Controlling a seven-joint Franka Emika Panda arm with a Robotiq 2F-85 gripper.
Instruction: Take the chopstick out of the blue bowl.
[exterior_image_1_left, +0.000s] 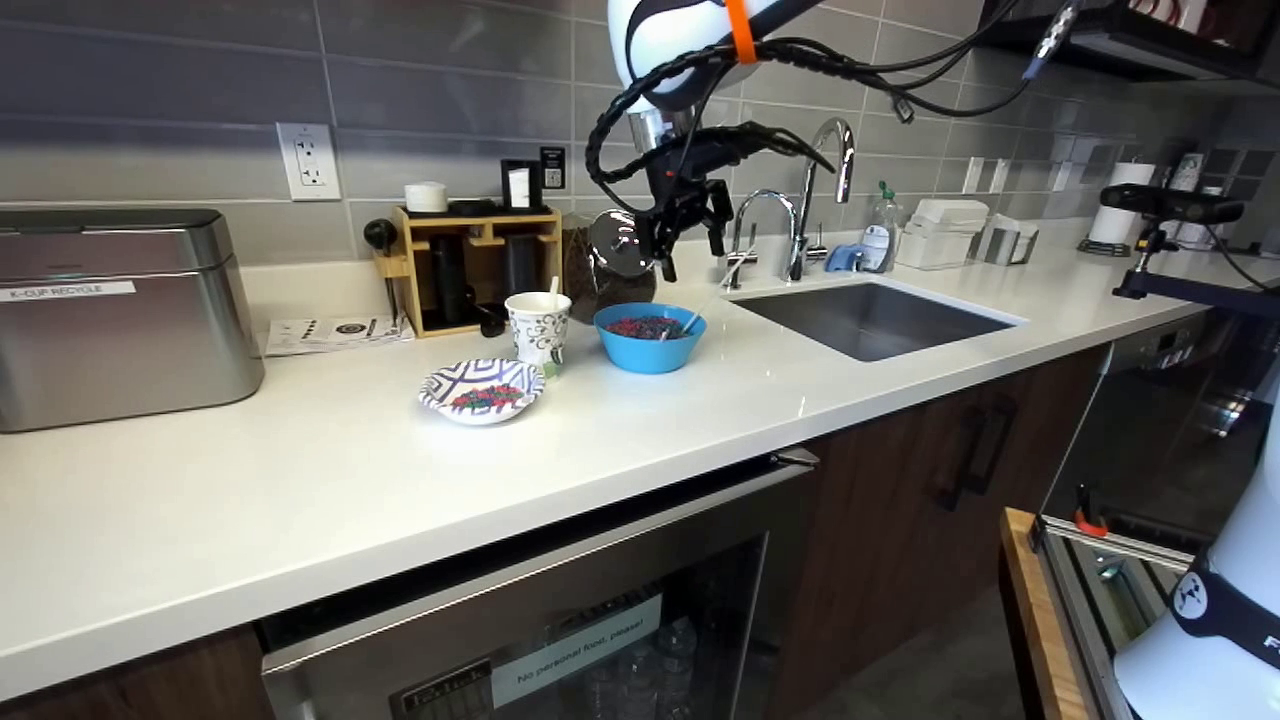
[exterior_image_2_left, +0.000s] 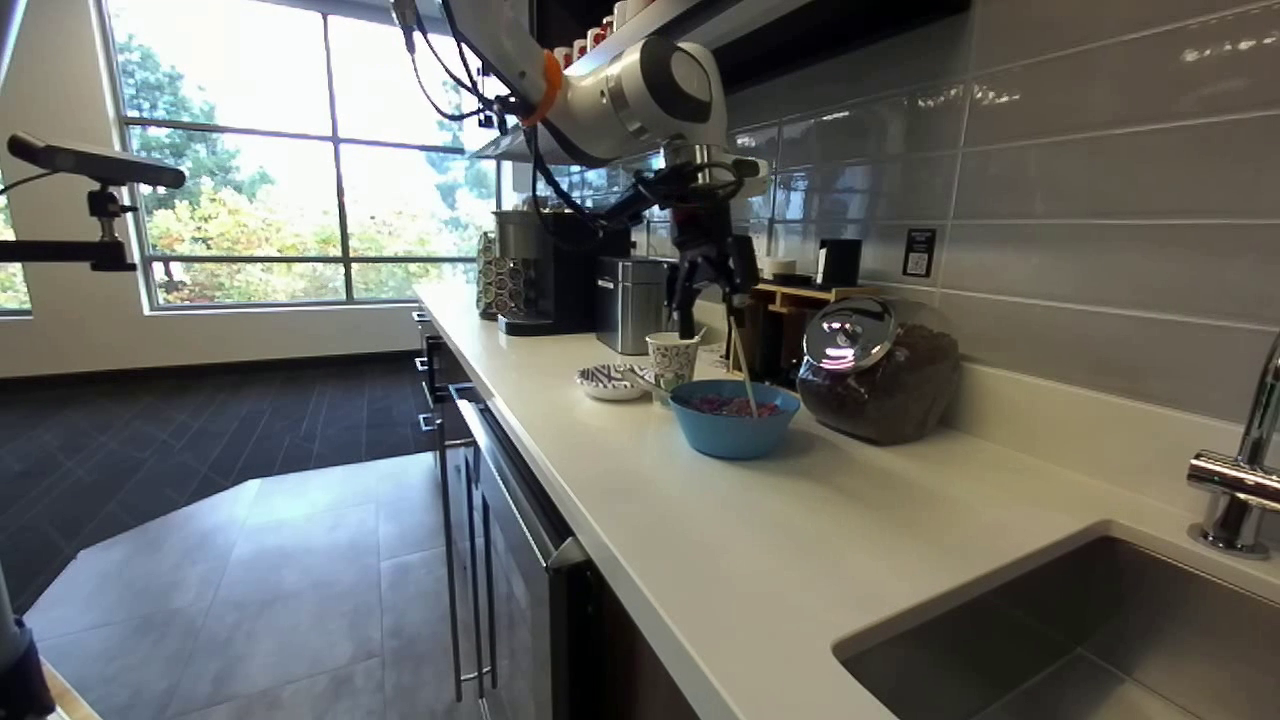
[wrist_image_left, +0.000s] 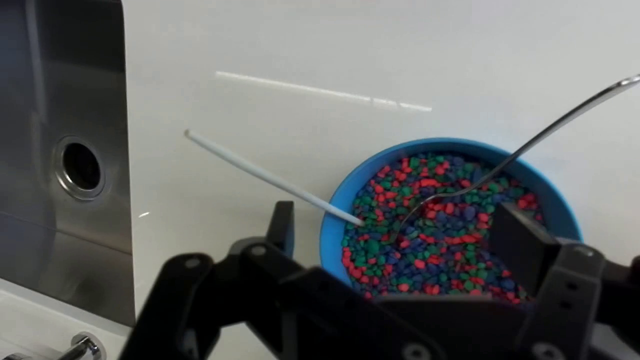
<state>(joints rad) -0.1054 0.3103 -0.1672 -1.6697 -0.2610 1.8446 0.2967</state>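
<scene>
The fingers (wrist_image_left: 522, 245) are spread above the bowl (exterior_image_1_left: 650, 357) on the counter (exterior_image_1_left: 400, 490). The chopstick (wrist_image_left: 270, 176) slants from the bowl's coloured bits (wrist_image_left: 435, 262), its upper end out past the rim on the sink (exterior_image_1_left: 860, 320) side. A metal utensil (wrist_image_left: 545, 133) also sticks out; a cup (exterior_image_1_left: 538, 335) stands nearby.

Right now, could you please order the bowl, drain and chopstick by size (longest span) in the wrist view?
1. Bowl, partly behind the hand.
2. Chopstick, leaning out of the bowl.
3. Drain, by far the smallest.
</scene>
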